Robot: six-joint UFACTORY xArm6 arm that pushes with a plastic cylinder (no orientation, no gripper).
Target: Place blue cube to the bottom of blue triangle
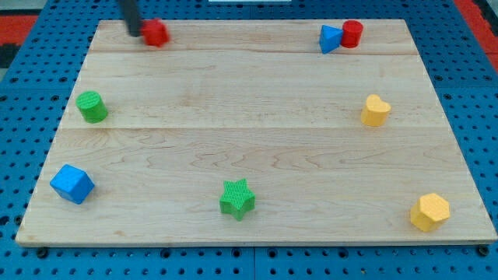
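The blue cube [72, 184] sits near the board's bottom left corner. The blue triangle [330, 39] is at the view's top right, touching a red cylinder [352, 33] on its right. My dark rod comes down from the view's top left; my tip [136, 33] is just left of a red block [156, 33], touching or nearly touching it. The tip is far above the blue cube and far left of the blue triangle.
A green cylinder [92, 106] stands at the left edge. A green star [237, 198] lies at bottom centre. A yellow heart-like block [376, 110] is at the right, a yellow hexagon [430, 211] at bottom right. The wooden board [249, 124] lies on a blue pegboard.
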